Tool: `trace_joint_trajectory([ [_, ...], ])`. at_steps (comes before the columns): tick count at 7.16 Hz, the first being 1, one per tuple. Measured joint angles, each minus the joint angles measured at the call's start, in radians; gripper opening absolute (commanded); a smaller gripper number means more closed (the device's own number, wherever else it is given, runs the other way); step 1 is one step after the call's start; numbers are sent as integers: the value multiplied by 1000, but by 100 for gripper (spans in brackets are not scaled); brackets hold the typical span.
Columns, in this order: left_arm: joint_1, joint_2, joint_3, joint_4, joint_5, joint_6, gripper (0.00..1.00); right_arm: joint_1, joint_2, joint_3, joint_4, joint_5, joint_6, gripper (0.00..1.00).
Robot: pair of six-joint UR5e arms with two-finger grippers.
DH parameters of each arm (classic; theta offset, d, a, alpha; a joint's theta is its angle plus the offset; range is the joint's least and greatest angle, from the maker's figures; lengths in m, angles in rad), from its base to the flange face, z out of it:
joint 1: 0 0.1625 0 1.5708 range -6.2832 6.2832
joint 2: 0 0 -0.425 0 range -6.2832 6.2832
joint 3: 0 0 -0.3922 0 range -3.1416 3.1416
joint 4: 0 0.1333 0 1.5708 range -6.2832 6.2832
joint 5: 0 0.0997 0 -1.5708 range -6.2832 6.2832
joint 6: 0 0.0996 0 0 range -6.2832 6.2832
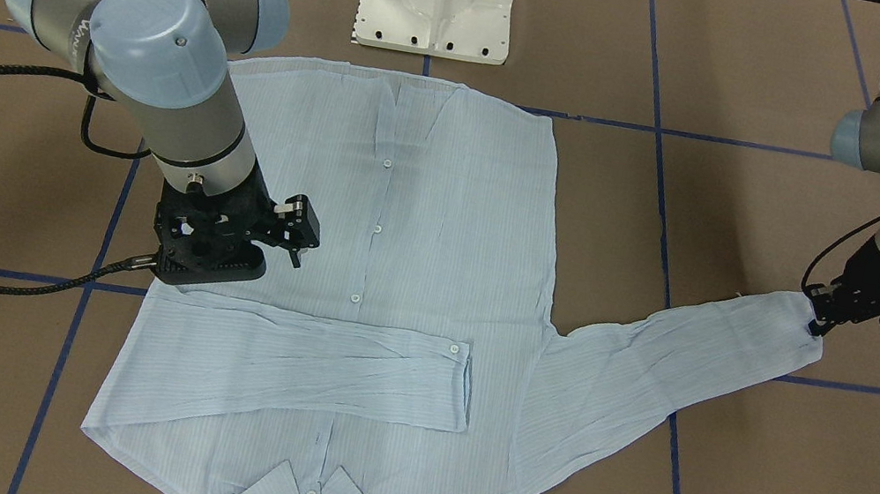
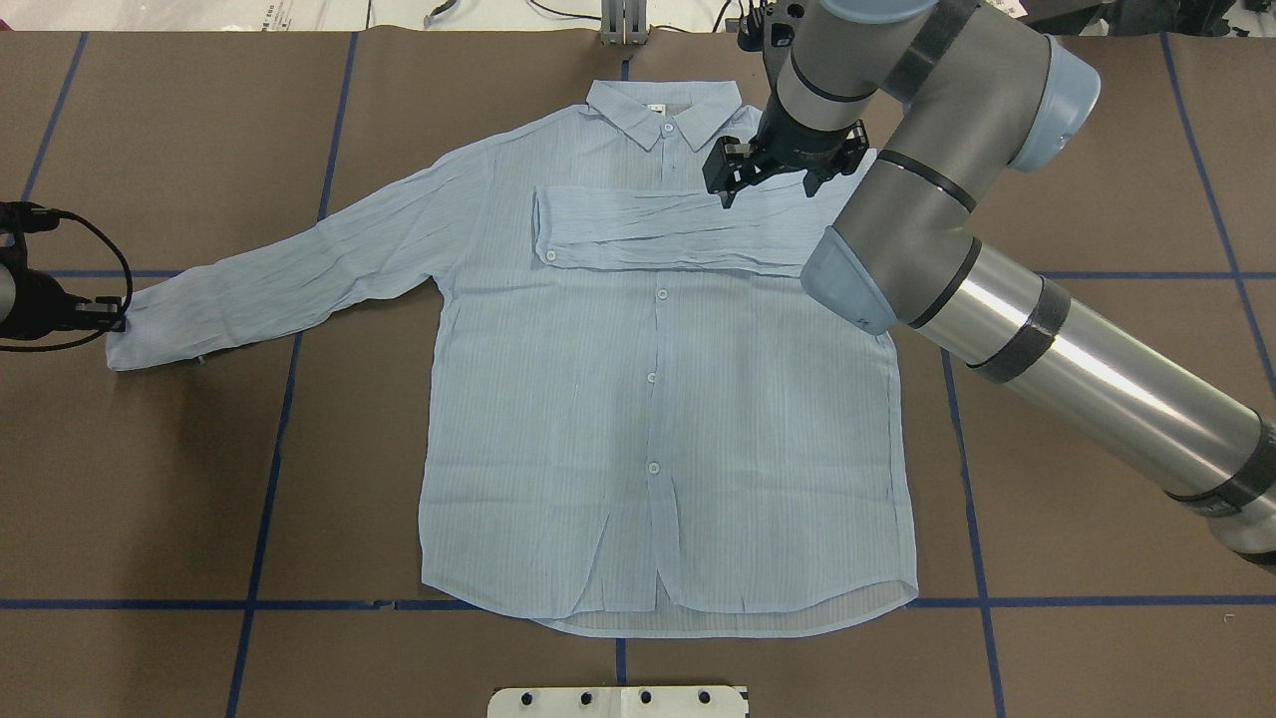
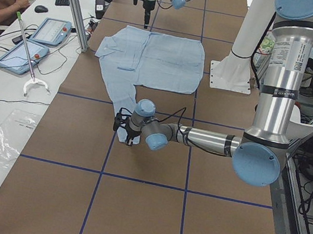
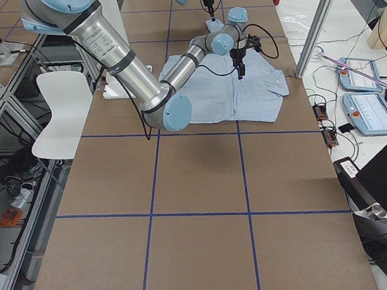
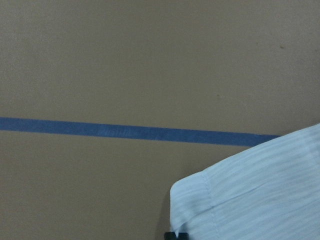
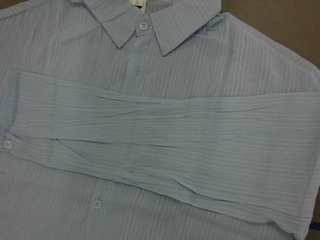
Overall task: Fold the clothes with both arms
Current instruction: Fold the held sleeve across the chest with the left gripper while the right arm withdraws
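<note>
nearest the robot, at the middle of the worktop's [image 2: 150, 479] near edge, sits the white base plate [image 2: 618, 701]. just beyond it lies the shirt [image 2: 658, 419], flat and front up in the middle of the worktop. its hem [image 2: 698, 616] is toward the near edge and its collar [image 2: 663, 105] toward the far edge. a row of white buttons [image 2: 652, 377] runs up its middle.

farther out, the long sleeve [image 2: 299, 279] stretches slantwise toward the worktop's left edge. the left gripper [image 2: 112, 317] is at its cuff [image 5: 250, 200], fingers drawn narrow and pinching the cuff's edge, low over the brown surface. a blue tape line [image 5: 125, 131] runs just past the cuff.

beyond that, the other sleeve [image 2: 648, 234] is folded across the chest. it lies flat and creased, with its buttoned end just past the button row.

farthest, toward the far edge and right of the collar, the right gripper [image 2: 770, 189] hangs over the shirt's shoulder area. it points down, its fingers are spread wide, and it holds nothing. the right arm [image 2: 1047, 339] reaches to it across the shirt's right side from the near right corner.
</note>
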Motion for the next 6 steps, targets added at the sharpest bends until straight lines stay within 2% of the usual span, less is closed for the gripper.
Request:
trace_joint_trajectory([
  [2, -1, 3, -93, 62, -8, -1, 0, 27, -52, 35, -3, 17, -25, 100],
  [3, -2, -11, -180, 172, -9, -1, 0, 47, -92, 57, -4, 24, -64, 100],
  [4, -1, -60, -275, 332, -10, -4, 0, 70, -131, 68, -5, 29, -111, 100],
  [6, 1, -282, -376, 698, -21, -25, 0, 118, -213, 74, -1, 33, -233, 100],
])
